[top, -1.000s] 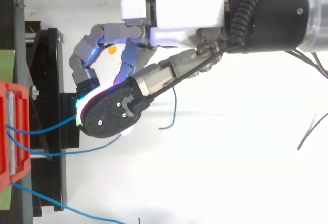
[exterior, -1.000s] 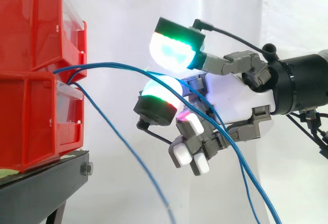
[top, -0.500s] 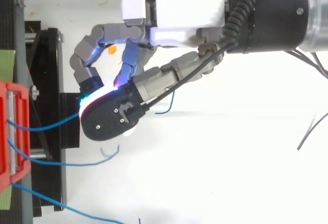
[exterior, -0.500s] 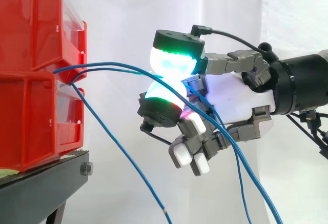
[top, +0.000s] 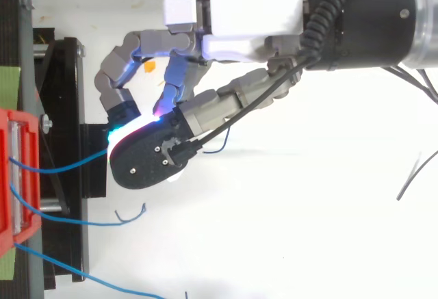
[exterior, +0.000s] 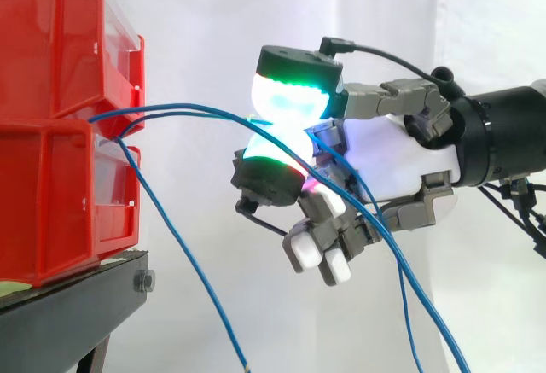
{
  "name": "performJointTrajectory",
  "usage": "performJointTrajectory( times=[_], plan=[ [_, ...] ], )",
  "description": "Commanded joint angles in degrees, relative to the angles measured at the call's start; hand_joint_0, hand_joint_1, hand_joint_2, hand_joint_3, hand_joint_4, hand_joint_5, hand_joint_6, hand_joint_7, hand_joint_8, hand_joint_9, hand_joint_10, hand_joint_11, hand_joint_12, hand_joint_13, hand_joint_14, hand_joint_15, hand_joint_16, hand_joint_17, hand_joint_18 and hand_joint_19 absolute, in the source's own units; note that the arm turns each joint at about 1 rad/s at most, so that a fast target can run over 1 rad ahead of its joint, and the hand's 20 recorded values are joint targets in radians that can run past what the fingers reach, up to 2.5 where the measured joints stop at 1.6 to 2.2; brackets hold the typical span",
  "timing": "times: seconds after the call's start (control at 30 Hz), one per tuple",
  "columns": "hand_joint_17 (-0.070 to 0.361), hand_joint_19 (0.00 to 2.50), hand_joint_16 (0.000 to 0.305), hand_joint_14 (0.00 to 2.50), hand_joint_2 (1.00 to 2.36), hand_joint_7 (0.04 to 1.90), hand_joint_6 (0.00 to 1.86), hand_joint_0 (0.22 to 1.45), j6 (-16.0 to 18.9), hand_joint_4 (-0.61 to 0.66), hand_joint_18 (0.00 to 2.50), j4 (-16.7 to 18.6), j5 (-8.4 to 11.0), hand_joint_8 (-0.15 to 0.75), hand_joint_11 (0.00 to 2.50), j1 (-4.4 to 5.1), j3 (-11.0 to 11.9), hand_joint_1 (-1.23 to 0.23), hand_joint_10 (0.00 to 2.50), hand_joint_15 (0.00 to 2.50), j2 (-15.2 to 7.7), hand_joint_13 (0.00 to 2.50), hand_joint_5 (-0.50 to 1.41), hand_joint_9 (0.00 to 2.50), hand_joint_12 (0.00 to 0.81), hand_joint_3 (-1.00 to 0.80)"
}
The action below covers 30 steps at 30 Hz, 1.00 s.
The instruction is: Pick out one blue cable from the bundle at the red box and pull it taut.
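Two stacked red bins [exterior: 51,117] stand at the left on a black stand [exterior: 68,313]. Several blue cables come out between them. One blue cable [exterior: 196,110] runs nearly level from the bins to my hand [exterior: 401,155], a little to their right. Two glowing green-white fingertips [exterior: 286,100] press together on that cable, so the hand is shut on it. The other fingers curl below, holding nothing. In the top view the same cable [top: 68,167] leads from the red bin [top: 14,176] to under the dark fingertip of the hand [top: 233,11].
A second blue cable [exterior: 179,245] hangs steeply down from the bins, its loose end near the bottom edge. Further blue cable strands [exterior: 401,262] drape across the hand and fall to the lower right. White curtain behind.
The two glowing fingertips, apart one second ago, have closed on the level blue cable. The loose cable has swung down and left, its end dropping lower.
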Motion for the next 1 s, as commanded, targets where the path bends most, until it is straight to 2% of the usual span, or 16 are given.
performJointTrajectory(
  times=[0.0,0.1,0.2,0.3,0.37,0.4,0.43,0.77,0.83,0.97],
  plan=[
    [0.108,0.65,0.048,0.02,1.03,1.23,0.91,0.60,-0.66,0.06,0.83,-1.21,0.05,0.285,0.51,0.00,-0.21,-0.78,0.02,0.42,1.14,0.93,-0.13,1.18,0.375,-0.04],
    [0.107,0.65,0.048,0.02,1.03,1.23,0.91,0.60,-3.38,0.06,0.83,-5.35,-0.21,0.289,0.50,0.00,-1.79,-0.78,0.02,0.42,3.51,0.93,-0.13,1.18,0.374,-0.04],
    [0.107,0.65,0.048,0.02,1.03,1.23,0.91,0.60,-4.44,0.05,0.83,-7.02,-0.21,0.286,0.50,-0.09,-3.90,-0.78,0.02,0.42,5.36,0.93,-0.13,1.18,0.372,-0.03],
    [0.108,0.65,0.048,0.02,1.03,1.24,0.91,0.60,-4.70,0.06,0.83,-7.28,-0.04,0.286,0.50,-0.09,-7.15,-0.78,0.02,0.42,8.08,0.93,-0.13,1.18,0.375,-0.03],
    [0.108,0.64,0.048,0.02,1.03,1.23,0.91,0.60,-4.70,0.05,0.84,-7.28,-0.04,0.289,0.50,-0.09,-7.85,-0.78,0.02,0.41,8.52,0.93,-0.13,1.18,0.377,-0.03],
    [0.108,0.65,0.048,0.02,1.03,1.23,0.91,0.60,-4.52,0.05,0.83,-7.02,0.05,0.287,0.50,-0.09,-9.79,-0.78,0.02,0.42,9.75,0.93,-0.13,1.18,0.375,-0.03],
    [0.108,0.65,0.048,0.02,1.03,1.23,0.91,0.60,-4.52,0.06,0.83,-6.66,0.23,0.287,0.51,-0.09,-10.31,-0.78,0.02,0.42,10.02,0.93,-0.13,1.18,0.377,-0.03],
    [0.108,0.64,0.048,0.02,1.03,1.23,0.91,0.60,-1.98,0.05,0.83,-5.78,0.75,0.290,0.51,-0.09,-10.40,-0.78,0.02,0.41,10.10,0.93,-0.13,1.18,0.377,-0.03],
    [0.108,0.64,0.048,0.02,1.03,1.23,0.91,0.60,-2.24,0.05,0.84,-3.41,1.37,0.291,0.50,-0.09,-10.40,-0.78,0.02,0.41,10.10,0.93,-0.13,1.18,0.376,-0.03],
    [0.108,0.64,0.048,0.02,1.03,1.23,0.91,0.60,-2.50,0.05,0.84,-0.95,1.46,0.286,0.51,-0.09,-10.40,-0.78,0.02,0.41,10.10,0.94,-0.13,1.18,0.376,-0.03]
  ],
)
